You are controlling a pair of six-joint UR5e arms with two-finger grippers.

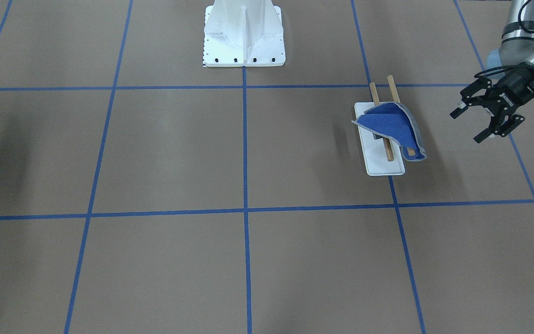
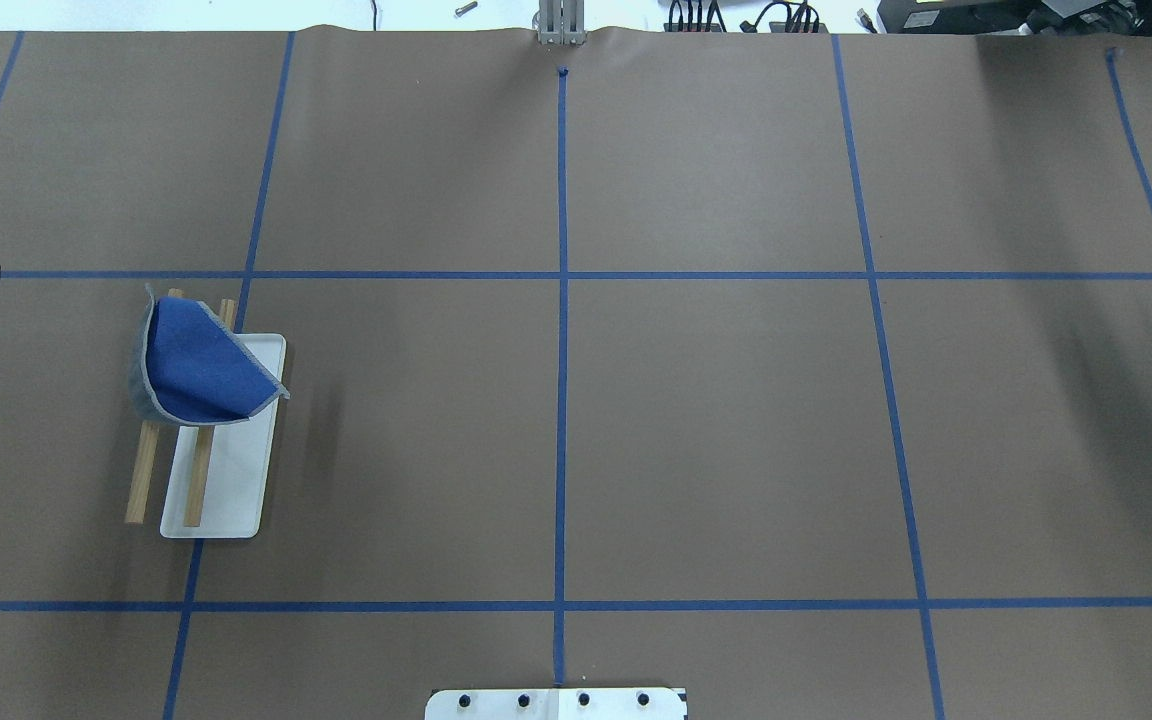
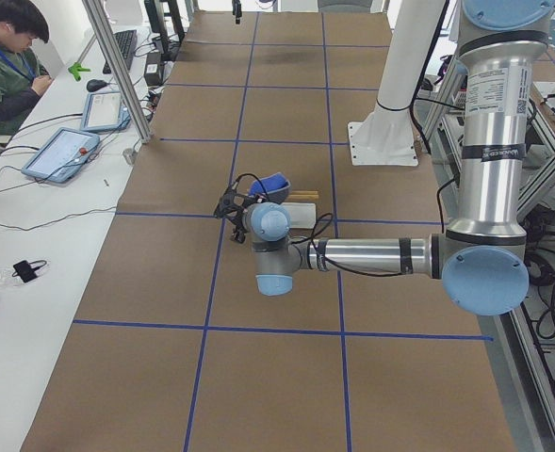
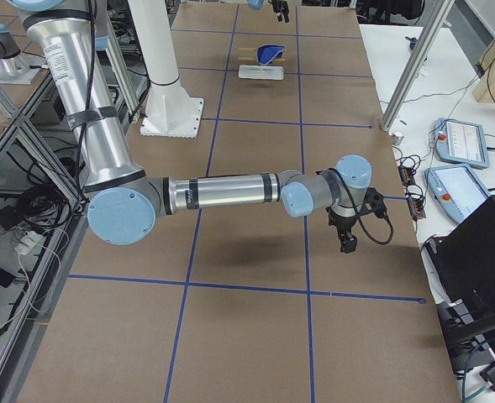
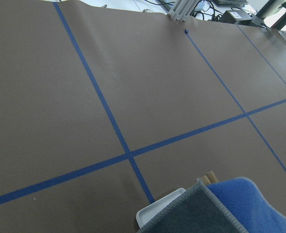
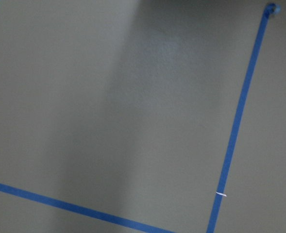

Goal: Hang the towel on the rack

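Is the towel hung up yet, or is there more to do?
It looks essentially done: the towel lies draped over the two wooden rods of the rack. Nothing is in hand; the left claw is open, empty and clear of it. All that may be left is backing away.
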